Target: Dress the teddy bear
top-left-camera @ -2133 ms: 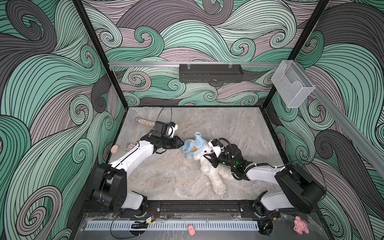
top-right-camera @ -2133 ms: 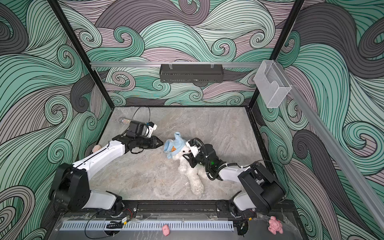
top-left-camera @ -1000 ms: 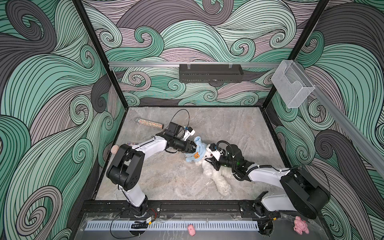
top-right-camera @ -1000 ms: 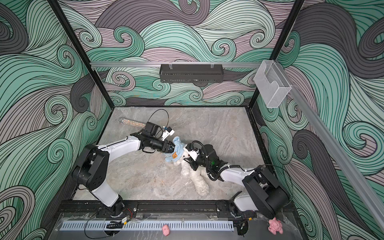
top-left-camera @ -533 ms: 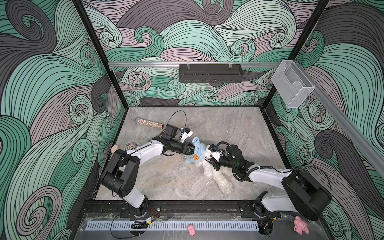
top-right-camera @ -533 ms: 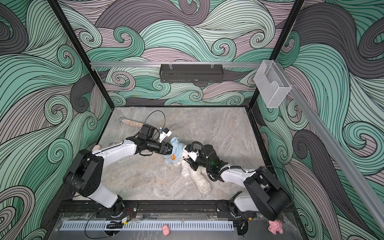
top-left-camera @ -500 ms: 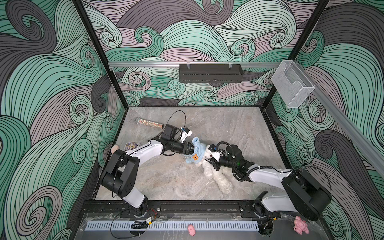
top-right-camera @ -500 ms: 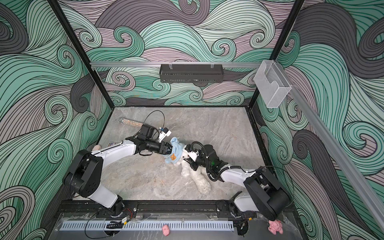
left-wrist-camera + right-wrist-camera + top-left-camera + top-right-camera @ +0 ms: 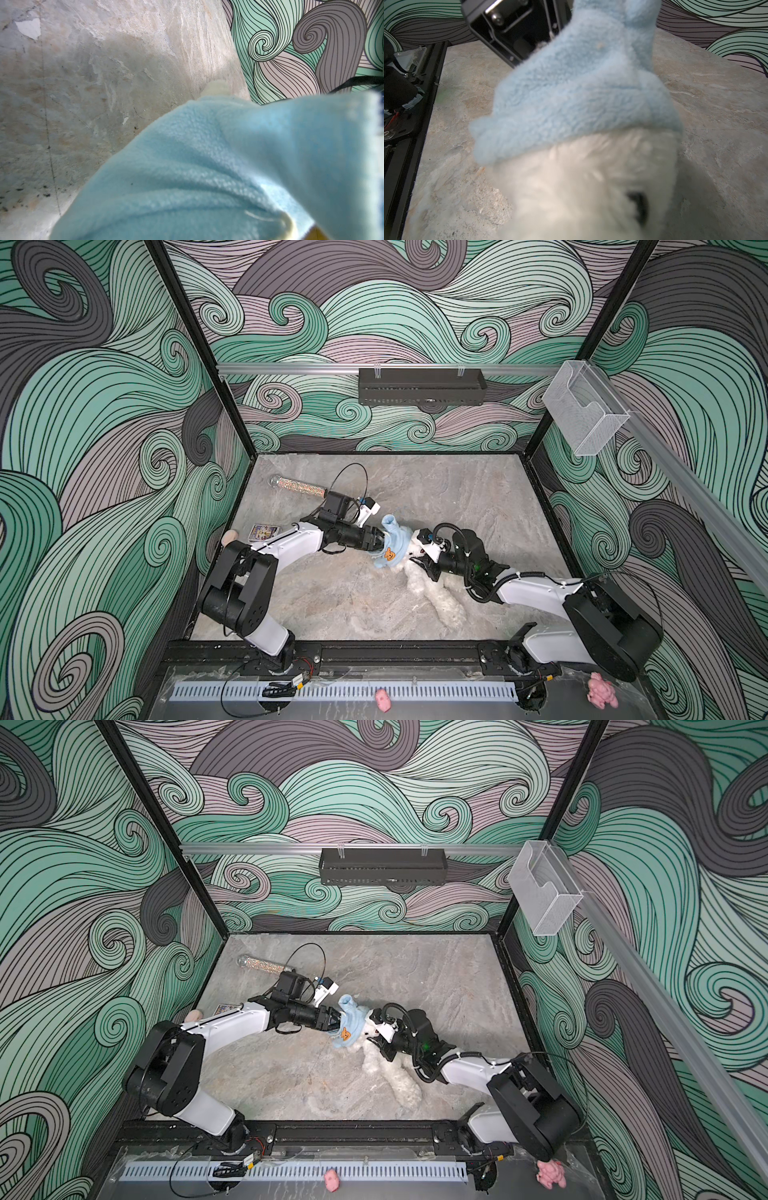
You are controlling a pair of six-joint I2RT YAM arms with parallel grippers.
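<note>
A white teddy bear (image 9: 440,601) lies mid-tabletop (image 9: 457,489) with a light blue fleece garment (image 9: 392,541) over its head. The right gripper (image 9: 420,566) clamps its fur. The left gripper (image 9: 376,542) is buried in the garment, its grip impossible to tell.

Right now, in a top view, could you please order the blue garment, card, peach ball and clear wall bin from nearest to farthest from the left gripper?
1. blue garment, right at the left gripper.
2. card, to its left.
3. peach ball, farther left.
4. clear wall bin, mounted high at right.
</note>
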